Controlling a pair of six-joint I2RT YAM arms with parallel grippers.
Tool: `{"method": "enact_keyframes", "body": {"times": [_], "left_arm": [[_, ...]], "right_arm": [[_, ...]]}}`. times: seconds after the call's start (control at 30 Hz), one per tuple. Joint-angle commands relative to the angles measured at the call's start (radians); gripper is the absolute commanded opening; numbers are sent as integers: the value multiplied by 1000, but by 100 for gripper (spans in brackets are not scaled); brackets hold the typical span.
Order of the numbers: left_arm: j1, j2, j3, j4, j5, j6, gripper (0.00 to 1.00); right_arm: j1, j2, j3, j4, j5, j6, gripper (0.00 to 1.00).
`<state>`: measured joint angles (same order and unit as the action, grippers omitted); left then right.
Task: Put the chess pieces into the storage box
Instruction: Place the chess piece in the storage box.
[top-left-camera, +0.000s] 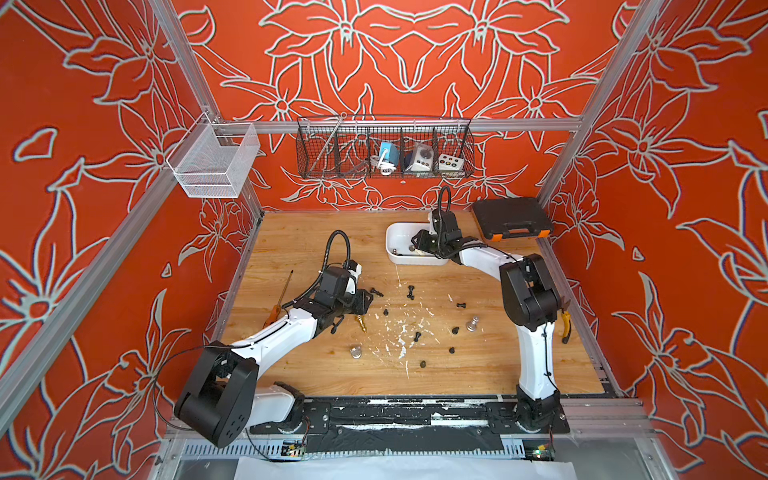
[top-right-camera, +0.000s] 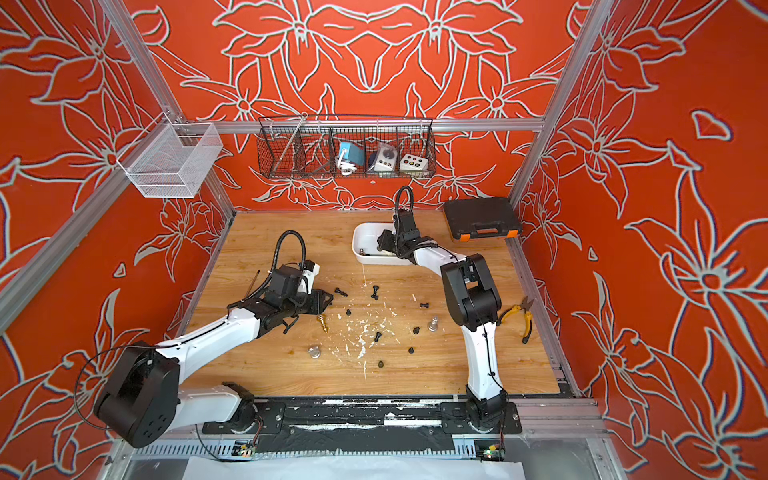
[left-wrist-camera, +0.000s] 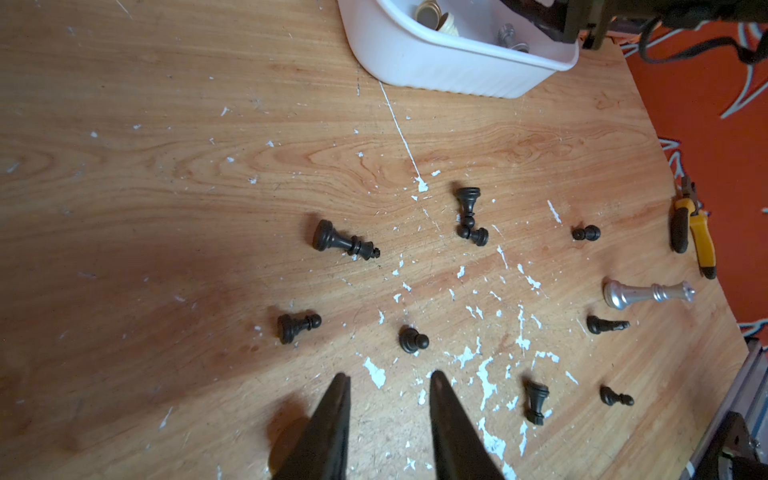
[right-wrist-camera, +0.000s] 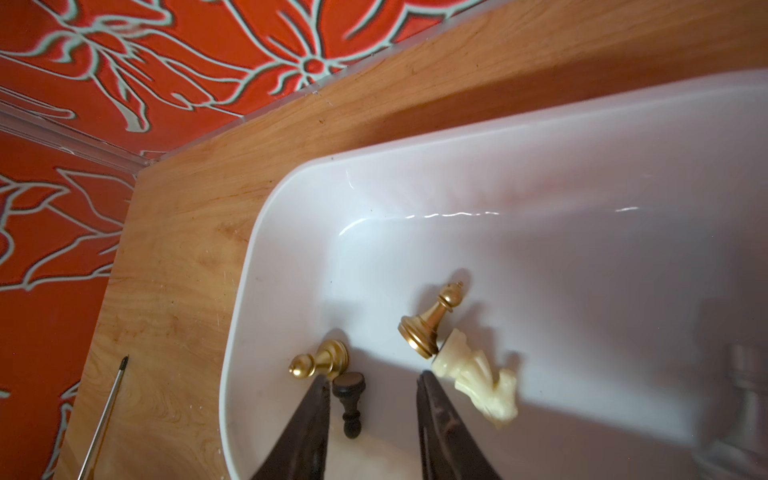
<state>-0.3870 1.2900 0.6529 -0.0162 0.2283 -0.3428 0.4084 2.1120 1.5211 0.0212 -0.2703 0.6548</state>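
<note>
While over the storage box (right-wrist-camera: 540, 166), right gripper (right-wrist-camera: 372, 377) open around a loose black chess piece (right-wrist-camera: 351, 401).
Left gripper (left-wrist-camera: 389, 375) open above table (left-wrist-camera: 166, 208), scattered black pieces (left-wrist-camera: 345, 243) nearby.

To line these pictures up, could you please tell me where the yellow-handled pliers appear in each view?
In a top view: the pliers sit half hidden behind the right arm, at the right edge of the table.
In a top view: the pliers show fully, same spot.
Left wrist: the pliers lie beyond the silver chess piece.
Right wrist: not in it.
Shared landmark: the storage box, in all four.
</note>
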Motion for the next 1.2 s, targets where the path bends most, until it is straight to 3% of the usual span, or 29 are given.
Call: {"method": "enact_keyframes", "body": {"times": [0.0,0.2,0.33,0.7,1.17], "left_arm": [[3,-25,-8,-11,-27,-17,34],[-5,-25,0,-33,-61,-37,37],[-30,-4,15,-54,-98,-65,42],[-111,109,101,-94,-219,-245,52],[-144,355,334,-171,-303,-337,52]], "right_arm": [[-2,-69,-30,26,-2,-35,38],[0,-116,-48,10,-42,-90,38],[6,-134,-54,11,-137,-131,38],[10,-173,-73,-23,-314,-231,40],[-12,-251,-113,-42,-431,-280,41]]}}
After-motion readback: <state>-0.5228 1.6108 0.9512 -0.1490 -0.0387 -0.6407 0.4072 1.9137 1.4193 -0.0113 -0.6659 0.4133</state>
